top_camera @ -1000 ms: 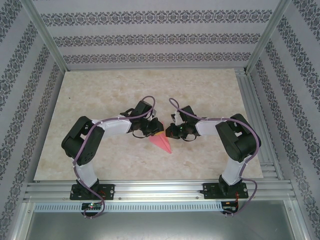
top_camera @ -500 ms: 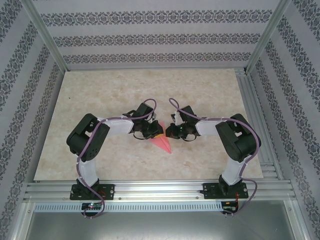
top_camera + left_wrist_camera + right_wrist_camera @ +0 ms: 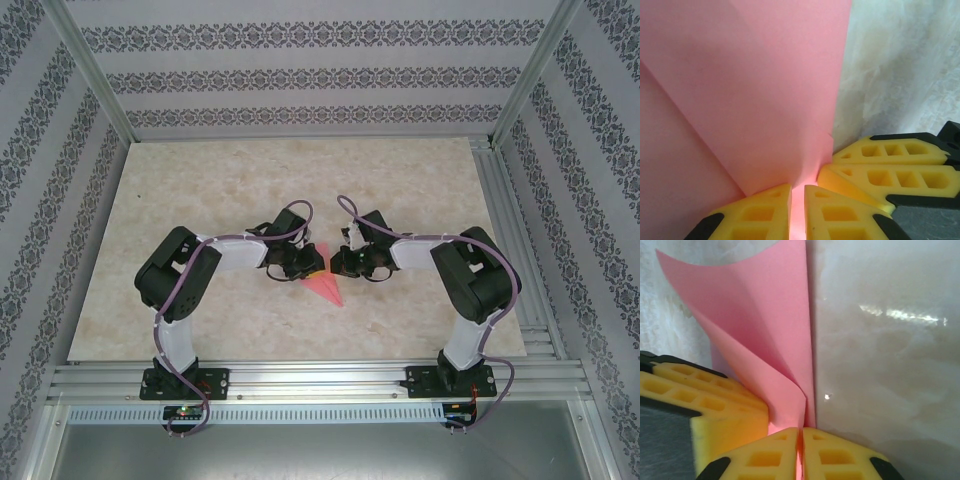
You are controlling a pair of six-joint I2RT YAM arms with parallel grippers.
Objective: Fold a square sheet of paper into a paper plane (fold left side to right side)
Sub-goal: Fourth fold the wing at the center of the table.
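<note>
**Marbled table, one pink paper on it**

The table (image 3: 200, 180) has a pale beige, marbled top with a slight gloss, and light glints off it in the right wrist view. A folded pink paper (image 3: 326, 288) lies on it, nearer the near edge than the far one and about midway between the left and right edges. Its sharp tip points toward the near edge, slightly rightward. One flap curls up off the surface. Silver metal rails (image 3: 320, 380) run along the near and right edges.

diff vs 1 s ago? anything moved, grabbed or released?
Left arm came down, lowering the left tool at the paper beside the right tool. Nothing released: the right tool stays pinched on the paper, the left is still part open. Right arm and the paper's near tip unmoved.
</note>
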